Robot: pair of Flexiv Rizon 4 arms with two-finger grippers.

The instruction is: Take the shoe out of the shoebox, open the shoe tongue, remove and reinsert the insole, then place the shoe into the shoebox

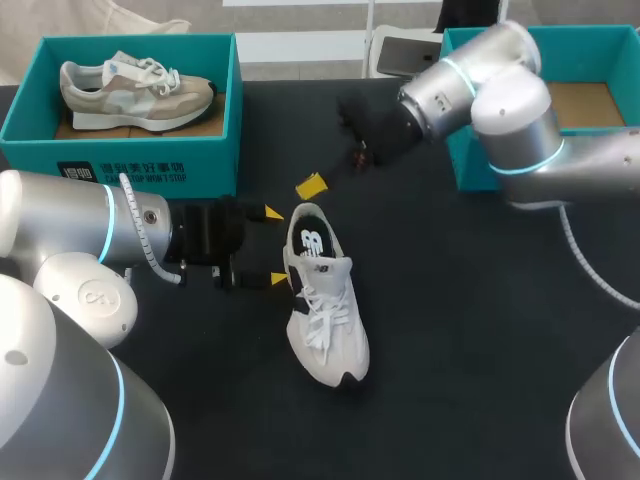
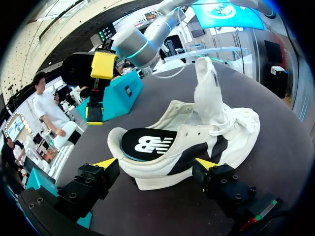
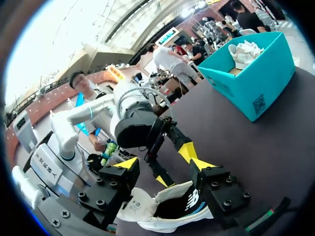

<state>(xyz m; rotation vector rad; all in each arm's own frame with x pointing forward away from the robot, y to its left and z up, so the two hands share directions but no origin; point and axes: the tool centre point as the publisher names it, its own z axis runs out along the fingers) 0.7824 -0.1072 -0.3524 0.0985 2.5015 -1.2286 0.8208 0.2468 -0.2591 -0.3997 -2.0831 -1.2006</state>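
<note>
Sneaker, white fabric [image 1: 322, 300]: outside teal cardboard shoebox [image 1: 472, 165], tongue [image 2: 206, 86] lifted, black insole [image 2: 147, 143] seated; reboxing evidently pending. Left gripper [image 1: 275, 246], right gripper [image 3: 162, 166]: spread, empty.

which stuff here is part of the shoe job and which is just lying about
Job:
white shoe
insole inside it
empty right box, probably the shoe's own
left gripper and right gripper, both open by the heel

Lying about:
left box
tan shoe in it
</note>
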